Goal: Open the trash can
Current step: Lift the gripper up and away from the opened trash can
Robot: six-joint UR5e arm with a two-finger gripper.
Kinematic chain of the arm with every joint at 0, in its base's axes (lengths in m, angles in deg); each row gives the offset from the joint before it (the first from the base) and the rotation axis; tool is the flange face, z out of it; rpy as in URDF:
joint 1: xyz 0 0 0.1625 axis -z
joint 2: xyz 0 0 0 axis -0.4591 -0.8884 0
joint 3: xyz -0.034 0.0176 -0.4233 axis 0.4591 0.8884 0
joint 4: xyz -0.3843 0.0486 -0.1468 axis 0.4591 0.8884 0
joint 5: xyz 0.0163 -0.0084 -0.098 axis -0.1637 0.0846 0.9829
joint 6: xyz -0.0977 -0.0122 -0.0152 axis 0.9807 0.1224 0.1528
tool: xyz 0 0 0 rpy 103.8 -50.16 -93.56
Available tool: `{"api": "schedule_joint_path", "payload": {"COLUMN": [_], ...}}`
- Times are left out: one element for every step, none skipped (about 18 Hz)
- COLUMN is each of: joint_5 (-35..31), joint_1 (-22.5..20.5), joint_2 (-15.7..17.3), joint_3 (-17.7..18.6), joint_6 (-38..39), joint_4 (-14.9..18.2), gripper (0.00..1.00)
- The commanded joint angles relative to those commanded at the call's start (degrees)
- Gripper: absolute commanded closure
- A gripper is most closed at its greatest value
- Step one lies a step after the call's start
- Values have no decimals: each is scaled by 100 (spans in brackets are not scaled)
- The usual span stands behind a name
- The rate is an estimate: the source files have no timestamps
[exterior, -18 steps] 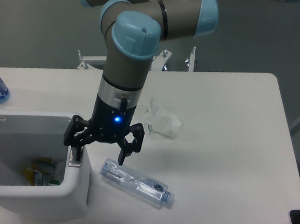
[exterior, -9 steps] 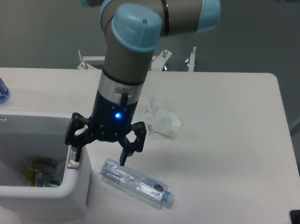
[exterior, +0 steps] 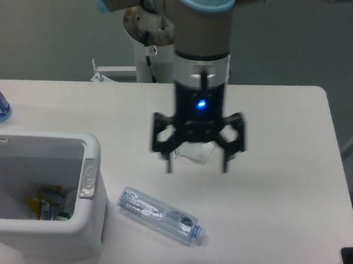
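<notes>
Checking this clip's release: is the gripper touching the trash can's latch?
Apart. The fixed camera shows the open gripper out over the table, bare tabletop separating it from the trash can and its grey latch.

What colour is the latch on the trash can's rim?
Grey: the latch sits on the white trash can rim, clearest in the fixed camera view.

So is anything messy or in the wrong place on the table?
Yes. An empty plastic bottle lies on its side beside the open trash can, and a crumpled tissue sits behind the end effector. Both look like litter.
</notes>
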Motion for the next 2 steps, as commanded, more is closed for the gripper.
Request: {"api": "schedule_joint_path", "payload": {"joint_5": [0,-18], "joint_1": [-96,-228], "joint_2": [17,78], "joint_3": [26,70], "joint_6": [-256,-441], "joint_4": [44,62], "gripper": [0,0]}}
